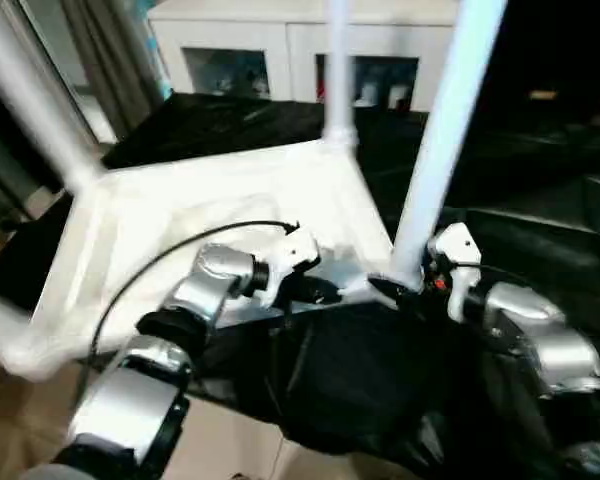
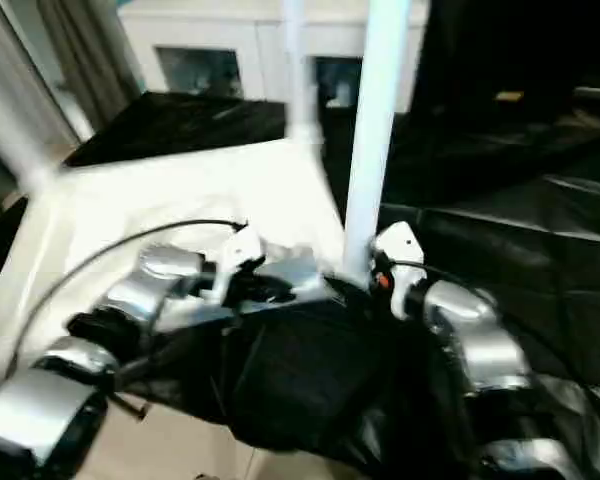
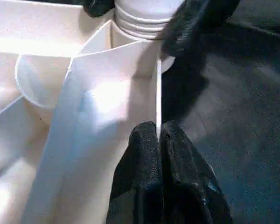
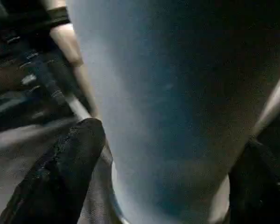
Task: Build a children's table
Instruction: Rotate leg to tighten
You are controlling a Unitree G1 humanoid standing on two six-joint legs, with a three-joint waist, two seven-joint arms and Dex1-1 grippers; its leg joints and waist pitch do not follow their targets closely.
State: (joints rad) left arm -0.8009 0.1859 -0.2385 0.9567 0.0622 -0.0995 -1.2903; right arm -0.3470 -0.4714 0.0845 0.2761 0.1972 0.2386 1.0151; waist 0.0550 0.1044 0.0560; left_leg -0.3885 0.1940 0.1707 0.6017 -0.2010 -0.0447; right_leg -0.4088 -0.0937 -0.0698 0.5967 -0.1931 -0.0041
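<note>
At the near edge of the black-draped tabletop [image 1: 540,250], the two silver forearms reach in toward the nearest corner of the all-white plastic children's table top [image 1: 210,215], which lies upside down with its ribbed underside facing up. The left end effector [image 3: 159,140] has its two black fingers pressed together on a thin upright white rib at the near rim of that top, pinching it just beside the round corner socket. The right end effector [image 4: 168,140] sits at the same corner from the other side, its black fingers spread around the base of the near white round tube leg [image 1: 442,140] and lying against it on either side. That leg stands upright in the near right corner socket and rises out of the picture. In the left wrist view the ridged lower end of the leg shows seated in the socket, with the right end effector's black fingertips beside it.

Farther back, a second white tube leg [image 1: 337,70] stands upright in the far right corner socket. At the far left corner a third white tube leg [image 1: 25,95] leans up and away toward the picture's edge. Beyond the tabletop stands a white cabinet with glass doors [image 1: 280,50], with grey curtains [image 1: 105,55] to its left.
</note>
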